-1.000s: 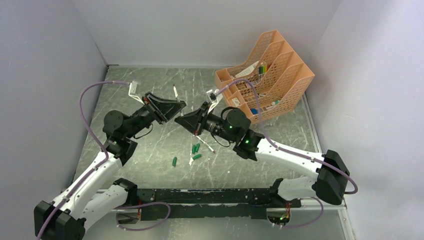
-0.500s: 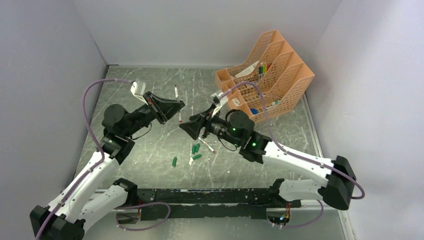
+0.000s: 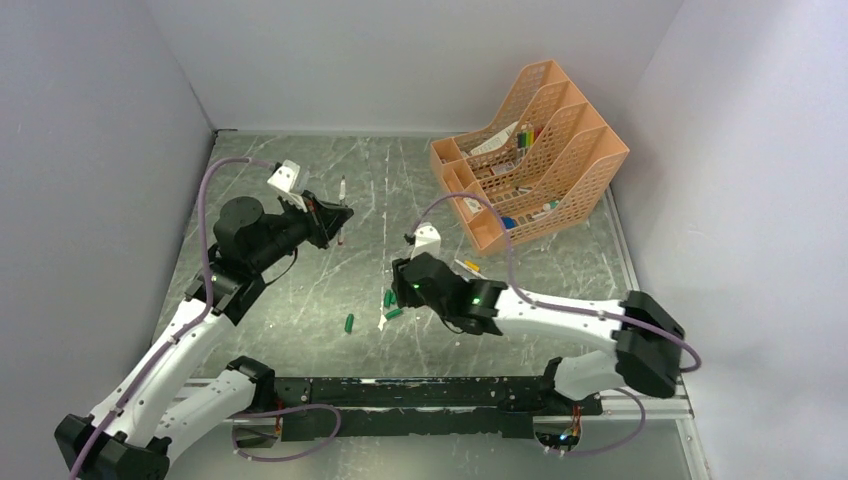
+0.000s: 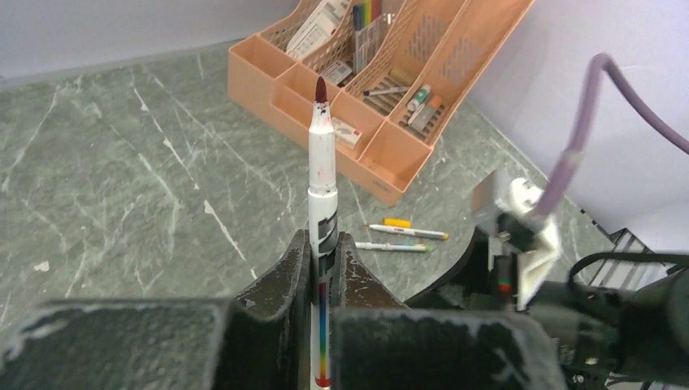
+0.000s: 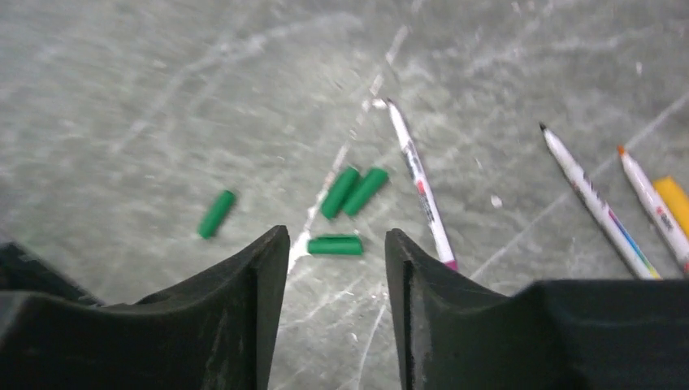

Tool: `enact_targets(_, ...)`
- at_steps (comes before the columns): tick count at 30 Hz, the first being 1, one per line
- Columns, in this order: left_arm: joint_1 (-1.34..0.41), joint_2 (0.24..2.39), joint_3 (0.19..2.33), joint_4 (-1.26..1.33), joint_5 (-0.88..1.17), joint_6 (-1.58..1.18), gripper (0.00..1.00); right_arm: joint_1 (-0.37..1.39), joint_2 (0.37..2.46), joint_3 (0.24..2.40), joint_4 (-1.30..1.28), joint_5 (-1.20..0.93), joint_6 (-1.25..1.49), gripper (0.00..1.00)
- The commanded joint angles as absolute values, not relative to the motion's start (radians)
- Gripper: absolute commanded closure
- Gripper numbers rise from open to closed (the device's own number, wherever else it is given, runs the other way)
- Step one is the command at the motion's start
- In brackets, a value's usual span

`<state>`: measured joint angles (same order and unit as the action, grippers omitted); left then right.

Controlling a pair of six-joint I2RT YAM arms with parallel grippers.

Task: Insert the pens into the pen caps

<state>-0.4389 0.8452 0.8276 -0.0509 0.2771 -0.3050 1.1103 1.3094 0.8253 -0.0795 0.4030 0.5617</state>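
My left gripper [image 3: 333, 216] is shut on a white pen [image 3: 341, 196] and holds it above the table at mid-left, its dark red tip pointing away; the left wrist view shows the pen [image 4: 322, 162] clamped between the fingers [image 4: 297, 268]. My right gripper [image 3: 398, 289] is open and empty, low over several green pen caps [image 3: 391, 298]. In the right wrist view one cap [image 5: 335, 244] lies just beyond the gap of the right gripper [image 5: 335, 234]. Two caps [image 5: 353, 192] lie together beyond it and one cap [image 5: 216, 214] lies to the left. A white pen [image 5: 421, 192] lies right of them.
Two more pens [image 5: 591, 203] and a yellow piece [image 5: 674, 200] lie to the right on the table. An orange mesh organiser [image 3: 530, 150] with markers and papers stands at the back right. Grey walls close the left, back and right. A white scrap [image 3: 383, 322] lies by the caps.
My right arm has swung down and forward from mid-air, bringing its open gripper low over the green caps. My left gripper has drawn back a little to the left with the pen.
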Motion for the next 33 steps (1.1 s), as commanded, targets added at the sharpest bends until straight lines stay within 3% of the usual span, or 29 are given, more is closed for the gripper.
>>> enact_targets(1, -0.443, 0.842, 0.86, -0.111, 0.254, -0.265, 0.93, 1.131, 1.441, 0.891, -0.193, 0.582, 0.688, 0.61)
enact_targets(2, -0.443, 0.838, 0.859, -0.113, 0.254, -0.266, 0.93, 1.131, 1.475, 0.913, -0.21, 0.597, 0.711, 0.66)
enact_targets(6, -0.442, 0.806, 0.854, -0.14, 0.248, -0.265, 0.93, 1.126, 1.628, 1.03, -0.279, 0.632, 0.777, 0.67)
enact_targets(11, -0.441, 0.778, 0.833, -0.161, 0.223, -0.265, 0.93, 1.076, 1.708, 1.063, -0.242, 0.535, 0.792, 0.57)
enact_targets(20, -0.441, 0.79, 0.826, -0.143, 0.251, -0.255, 0.93, 1.071, 1.813, 1.114, -0.295, 0.537, 0.828, 0.53)
enact_targets(33, -0.442, 0.791, 0.826, -0.142, 0.272, -0.261, 0.93, 1.072, 1.871, 1.108, -0.287, 0.51, 0.859, 0.63)
